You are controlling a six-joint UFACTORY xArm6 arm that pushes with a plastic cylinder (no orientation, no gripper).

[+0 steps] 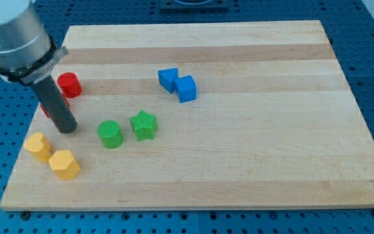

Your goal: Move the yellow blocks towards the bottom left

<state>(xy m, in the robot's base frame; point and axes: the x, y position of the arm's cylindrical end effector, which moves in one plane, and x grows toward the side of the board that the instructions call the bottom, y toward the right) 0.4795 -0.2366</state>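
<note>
Here, left to right across the wooden desk [239, 175]:

Yellow blocks: two sit near the view's bottom left corner. The rounded yellow block [37, 147] lies farthest left; the yellow hexagonal block [65, 164] is just beside it, lower and to the right. Whether they touch cannot be told.

My tip: the tool is a plain dark rod with no jaws, so it holds nothing. My tip [65, 129] rests on the desk just above the two yellow blocks, apart from both.

Red blocks: a red cylinder [69, 85] stands by the rod's upper part; a sliver of a second red block [45, 110] shows behind the rod, shape unclear.

Green blocks: a green cylinder [110, 134] lies right of my tip, with a green star [143, 125] just beside it.

Blue blocks: a blue triangular block and a blue cube, one [168, 78] up left and the other [186, 89] touching it, sit nearer the view's top, well apart from the yellow pair.
</note>
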